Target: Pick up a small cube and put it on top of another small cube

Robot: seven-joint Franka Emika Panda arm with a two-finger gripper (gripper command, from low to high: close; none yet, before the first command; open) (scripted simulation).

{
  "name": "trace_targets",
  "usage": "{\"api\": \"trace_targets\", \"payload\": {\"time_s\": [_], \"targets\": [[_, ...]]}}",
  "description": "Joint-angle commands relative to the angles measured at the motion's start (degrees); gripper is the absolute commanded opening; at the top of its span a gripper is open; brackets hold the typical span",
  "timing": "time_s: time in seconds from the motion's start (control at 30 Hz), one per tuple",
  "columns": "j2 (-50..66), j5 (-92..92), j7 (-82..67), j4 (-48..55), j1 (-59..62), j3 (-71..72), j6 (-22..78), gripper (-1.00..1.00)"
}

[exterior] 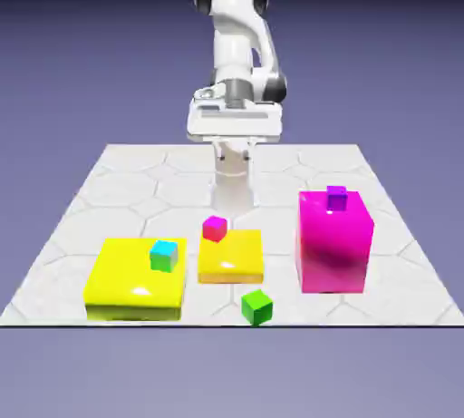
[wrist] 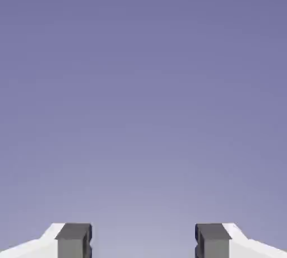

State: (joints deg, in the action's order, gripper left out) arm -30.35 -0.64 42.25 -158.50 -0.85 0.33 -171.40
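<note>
The small green cube point(exterior: 257, 306) lies on the table near its front edge, just in front of the low yellow block point(exterior: 231, 257). The other small cube point(exterior: 215, 228), pink-magenta, rests on that block's back left corner. My gripper point(exterior: 232, 128) hangs high at the back of the table, well behind and above both cubes. In the hand view the gripper point(wrist: 143, 243) is open: its two grey fingertips point(wrist: 74, 241) stand wide apart with only the blue-violet backdrop between them. No cube shows in that view.
A wide yellow slab point(exterior: 136, 282) at the exterior view's left carries a cyan-topped small cube point(exterior: 164, 255). A tall magenta block point(exterior: 333, 244) at the right carries a purple small cube point(exterior: 337, 196). The table point(exterior: 118, 180) is tiled in pale hexagons.
</note>
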Motion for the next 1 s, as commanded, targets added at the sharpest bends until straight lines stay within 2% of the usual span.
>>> {"api": "trace_targets", "payload": {"time_s": [0.0,0.97], "targets": [[1.9,-0.5,-0.2,2.1,-0.1,0.3,2.2,0.00],[57.5,-15.8,-5.2,62.3,-4.1,8.3,65.0,0.00]]}}
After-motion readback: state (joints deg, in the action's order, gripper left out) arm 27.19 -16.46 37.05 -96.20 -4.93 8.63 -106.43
